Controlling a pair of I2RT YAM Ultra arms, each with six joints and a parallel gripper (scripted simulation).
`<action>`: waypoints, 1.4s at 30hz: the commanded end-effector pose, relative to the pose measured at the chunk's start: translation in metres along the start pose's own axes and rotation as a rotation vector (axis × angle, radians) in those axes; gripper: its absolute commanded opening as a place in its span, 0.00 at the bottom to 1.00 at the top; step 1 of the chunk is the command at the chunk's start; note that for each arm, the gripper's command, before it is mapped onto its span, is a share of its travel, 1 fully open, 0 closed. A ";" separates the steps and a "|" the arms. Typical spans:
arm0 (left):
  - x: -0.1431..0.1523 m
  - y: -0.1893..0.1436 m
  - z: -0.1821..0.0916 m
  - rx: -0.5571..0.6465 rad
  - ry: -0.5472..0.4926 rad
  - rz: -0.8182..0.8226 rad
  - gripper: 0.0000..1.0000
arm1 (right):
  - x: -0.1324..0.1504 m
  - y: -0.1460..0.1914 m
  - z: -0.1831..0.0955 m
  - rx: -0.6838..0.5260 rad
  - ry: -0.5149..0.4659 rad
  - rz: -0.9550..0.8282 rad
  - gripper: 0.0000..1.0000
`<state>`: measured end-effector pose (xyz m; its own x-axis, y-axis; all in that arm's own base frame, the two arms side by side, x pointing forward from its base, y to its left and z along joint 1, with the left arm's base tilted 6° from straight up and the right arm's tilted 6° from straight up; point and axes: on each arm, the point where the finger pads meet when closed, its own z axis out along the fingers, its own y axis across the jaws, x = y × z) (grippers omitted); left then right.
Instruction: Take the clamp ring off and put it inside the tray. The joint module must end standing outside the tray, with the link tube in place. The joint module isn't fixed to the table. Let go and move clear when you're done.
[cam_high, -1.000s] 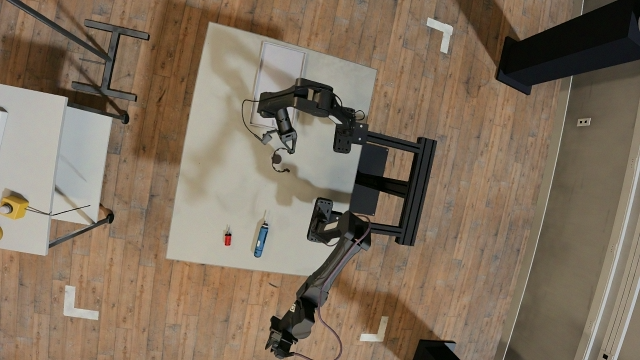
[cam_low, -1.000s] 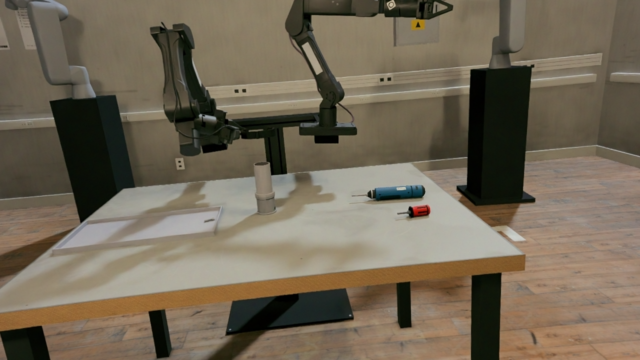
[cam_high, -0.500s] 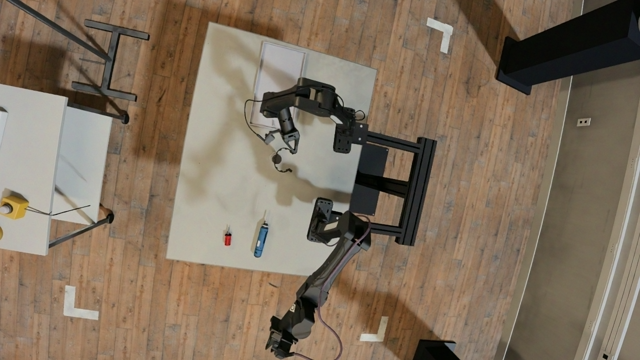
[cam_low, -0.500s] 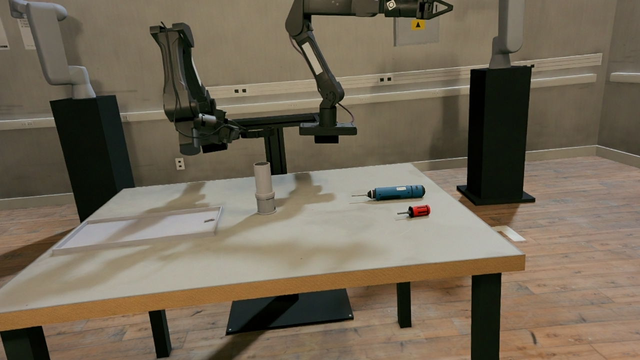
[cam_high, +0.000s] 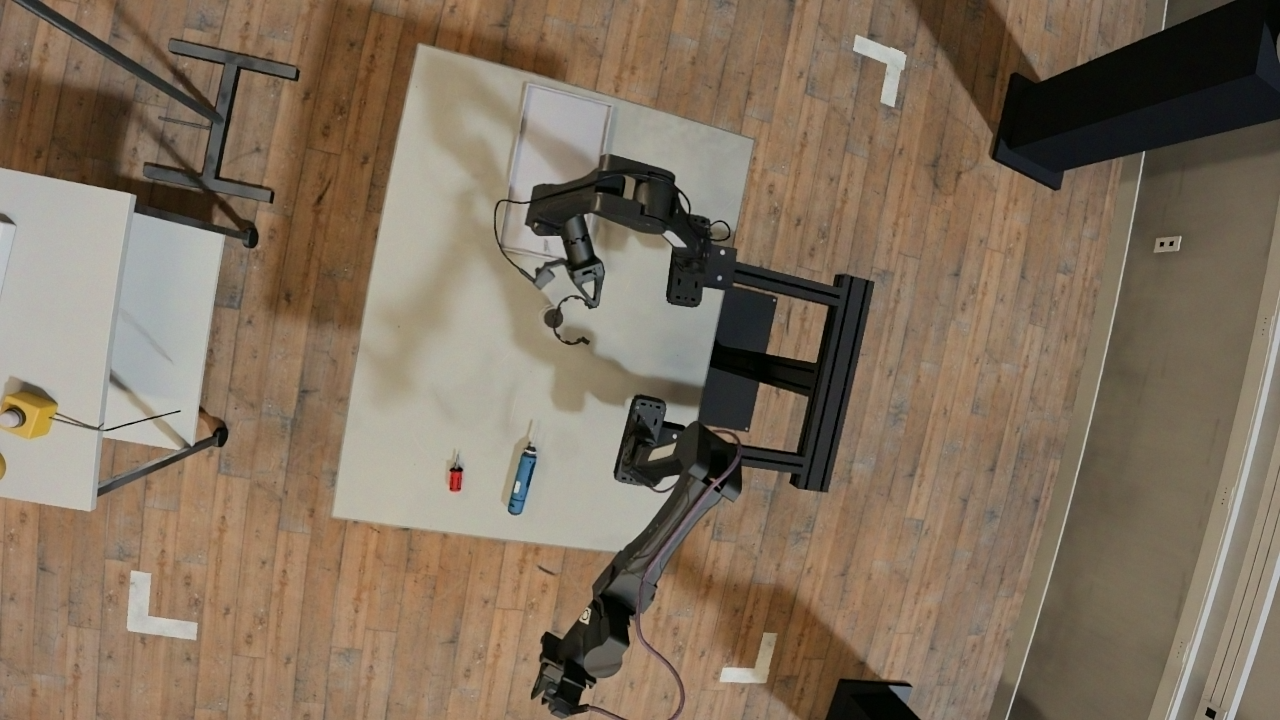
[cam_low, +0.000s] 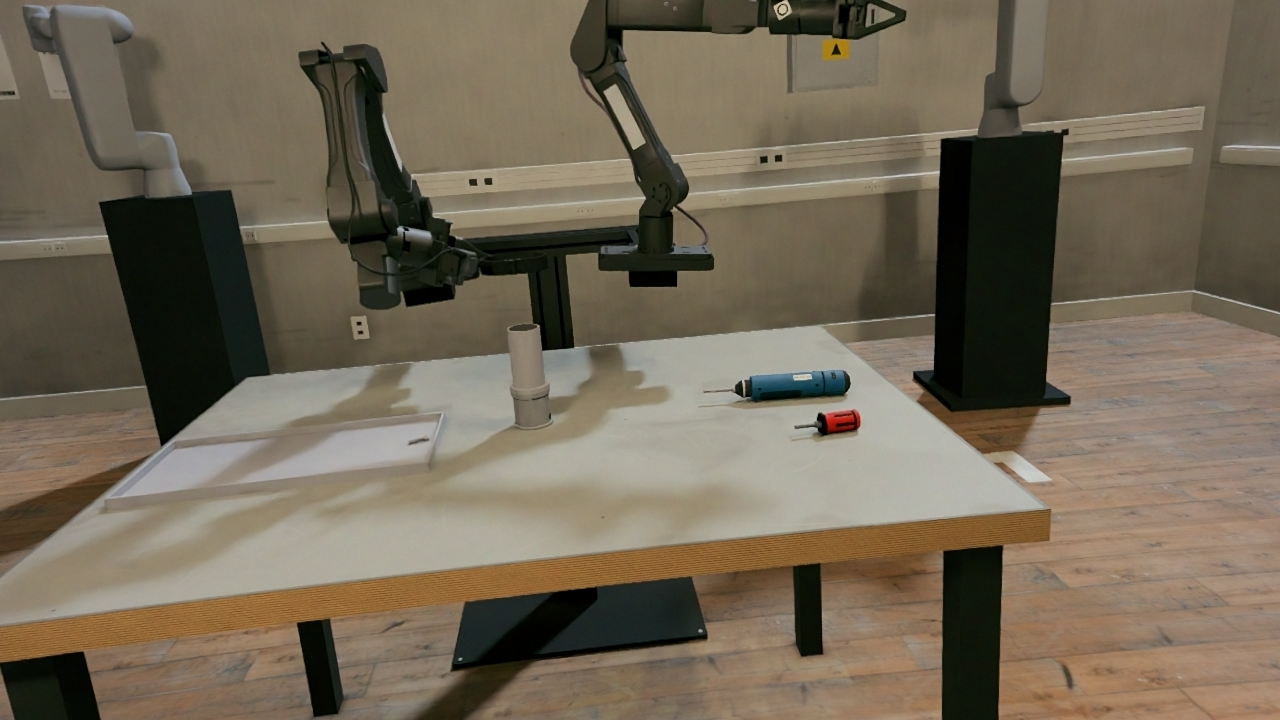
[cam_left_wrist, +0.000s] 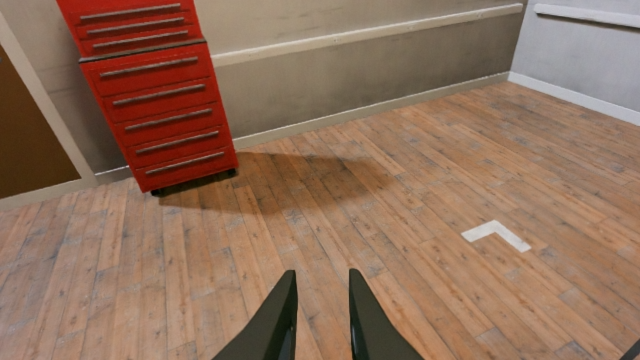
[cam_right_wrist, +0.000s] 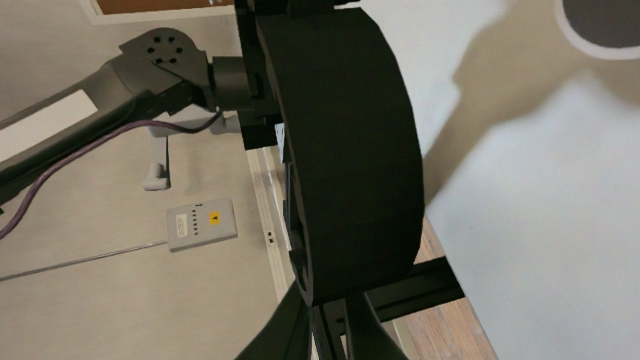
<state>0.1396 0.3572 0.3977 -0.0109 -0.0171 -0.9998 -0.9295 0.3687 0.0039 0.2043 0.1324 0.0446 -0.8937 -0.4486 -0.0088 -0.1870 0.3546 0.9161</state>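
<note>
pale table (cam_high: 429, 376) (cam_low: 572, 501) on wood-plank floor (cam_high: 295, 573) (cam_low: 1127, 573) (cam_left_wrist: 310, 220), beige wall (cam_low: 501, 98) (cam_left_wrist: 350, 95) (cam_right_wrist: 115, 280) behind
</note>
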 end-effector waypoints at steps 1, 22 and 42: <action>-0.028 0.003 -0.008 -0.014 -0.061 -0.011 0.20 | 0.002 0.004 -0.001 0.003 -0.029 -0.035 0.06; -0.028 0.003 -0.008 -0.014 -0.061 -0.011 0.20 | 0.020 0.004 0.005 0.008 -0.024 -0.036 0.06; -0.028 0.003 -0.008 -0.014 -0.061 -0.011 0.20 | 0.036 0.005 0.010 0.009 -0.023 -0.037 0.06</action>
<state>0.1395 0.3572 0.3977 -0.0109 -0.0171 -0.9998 -0.9296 0.3685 0.0039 0.1679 0.1271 0.0428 -0.8938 -0.4484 -0.0103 -0.1887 0.3551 0.9156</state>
